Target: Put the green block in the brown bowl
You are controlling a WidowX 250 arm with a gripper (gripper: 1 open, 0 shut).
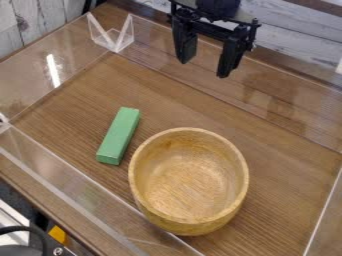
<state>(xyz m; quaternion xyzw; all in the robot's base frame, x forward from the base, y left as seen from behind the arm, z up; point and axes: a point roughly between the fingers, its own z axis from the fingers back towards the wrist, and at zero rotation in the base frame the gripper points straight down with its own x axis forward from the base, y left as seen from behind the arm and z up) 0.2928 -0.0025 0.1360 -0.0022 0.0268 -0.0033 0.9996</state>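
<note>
gripper [206, 57] wide open, empty, well apart from green block [119, 135]

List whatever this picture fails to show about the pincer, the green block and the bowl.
- Pincer, camera view: open; the arm above it is cut off by the top edge.
- Green block: its underside and far side face away from the camera.
- Brown bowl: the near inner wall is hidden by its own rim, the base by its body.
- Bottom left corner: dark objects, cropped by the edge and too blurred to name.
</note>
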